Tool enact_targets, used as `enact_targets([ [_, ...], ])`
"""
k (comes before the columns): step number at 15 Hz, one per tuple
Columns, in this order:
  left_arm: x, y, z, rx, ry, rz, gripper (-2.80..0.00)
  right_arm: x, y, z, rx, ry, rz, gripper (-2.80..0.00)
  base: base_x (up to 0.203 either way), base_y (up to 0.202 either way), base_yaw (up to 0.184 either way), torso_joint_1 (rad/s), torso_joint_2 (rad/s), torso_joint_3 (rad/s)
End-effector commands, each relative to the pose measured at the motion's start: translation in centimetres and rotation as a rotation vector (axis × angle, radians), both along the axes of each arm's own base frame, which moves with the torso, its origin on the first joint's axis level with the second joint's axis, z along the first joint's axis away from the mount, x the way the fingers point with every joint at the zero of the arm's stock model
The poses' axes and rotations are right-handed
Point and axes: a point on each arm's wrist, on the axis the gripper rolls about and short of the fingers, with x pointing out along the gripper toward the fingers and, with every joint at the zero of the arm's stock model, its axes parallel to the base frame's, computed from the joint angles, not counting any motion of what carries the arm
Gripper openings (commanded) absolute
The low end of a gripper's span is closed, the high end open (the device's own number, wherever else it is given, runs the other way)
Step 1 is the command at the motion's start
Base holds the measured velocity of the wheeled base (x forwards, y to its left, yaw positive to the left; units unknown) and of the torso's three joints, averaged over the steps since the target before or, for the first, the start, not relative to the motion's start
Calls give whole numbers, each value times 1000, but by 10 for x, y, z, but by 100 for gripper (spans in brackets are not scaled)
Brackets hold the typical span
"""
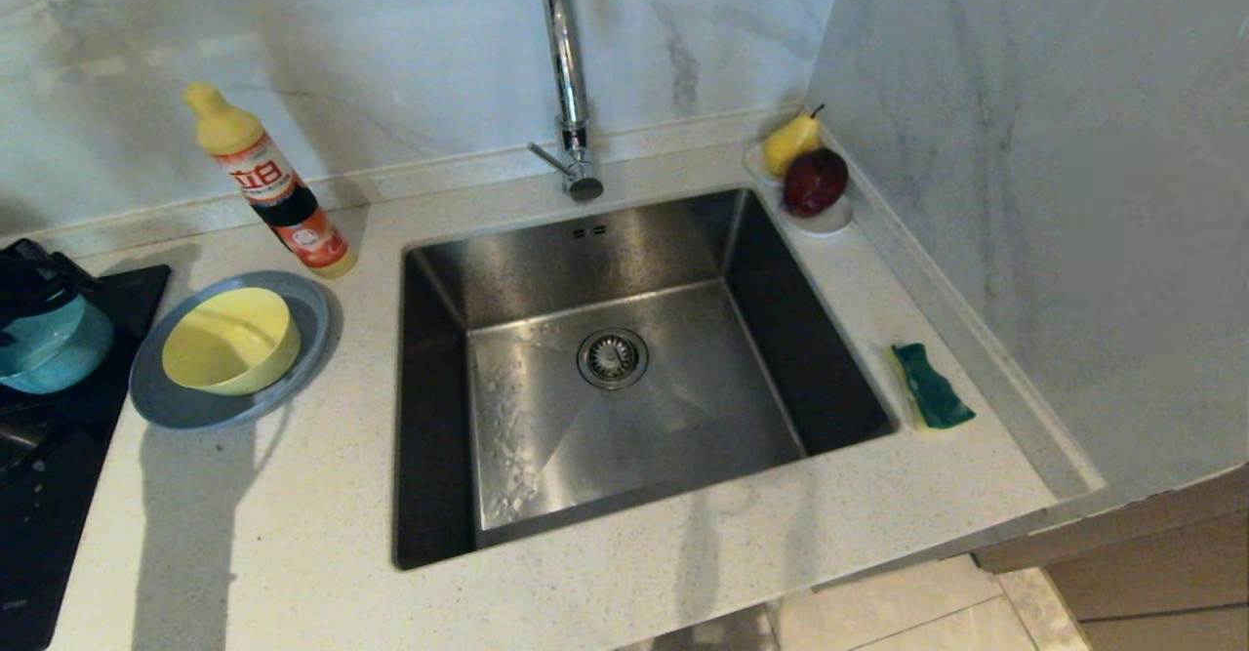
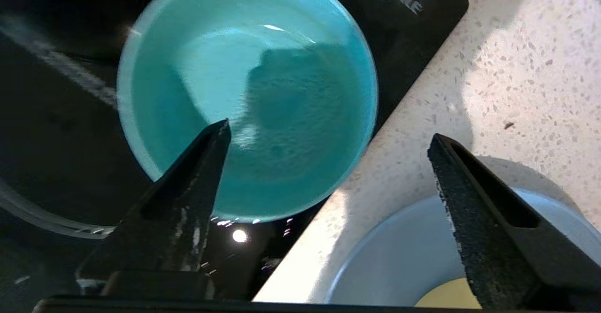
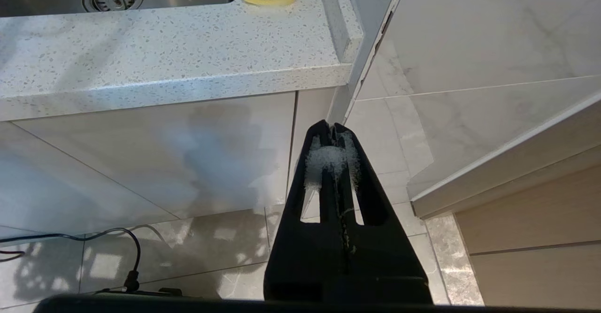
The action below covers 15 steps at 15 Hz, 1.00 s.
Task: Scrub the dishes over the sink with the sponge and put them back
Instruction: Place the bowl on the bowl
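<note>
Left gripper (image 2: 328, 137) fingers apart over teal bowl (image 2: 246, 95), far left; glazed, slippery, breakable, grab by rim. Right gripper (image 3: 332, 130) fingers together, parked.

Yellow bowl (image 1: 231, 341) upright on plate (image 1: 166, 400)

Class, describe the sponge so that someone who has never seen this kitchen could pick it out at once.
Start at the steel sink set in the speckled countertop. On the counter strip to its right, near the wall, lies the sponge. It is the only green-topped, yellow-based block there; the fruit saucer sits farther back.
</note>
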Motion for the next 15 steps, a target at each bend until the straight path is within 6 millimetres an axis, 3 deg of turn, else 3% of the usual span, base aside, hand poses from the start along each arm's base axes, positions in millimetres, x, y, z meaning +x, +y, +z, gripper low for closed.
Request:
enact_targets([
  [1, 7, 5, -10, -18, 10, -8, 0, 0, 0, 0, -1, -2, 1, -280, 0, 0, 0, 0, 0, 0],
  [9, 15, 7, -6, 0, -75, -89, 0, 0, 0, 0, -1, -1, 1, -280, 0, 0, 0, 0, 0, 0],
  [15, 34, 18, -25, 73, -98, -121, 0, 0, 0, 0, -1, -2, -1, -280, 0, 0, 0, 0, 0, 0],
])
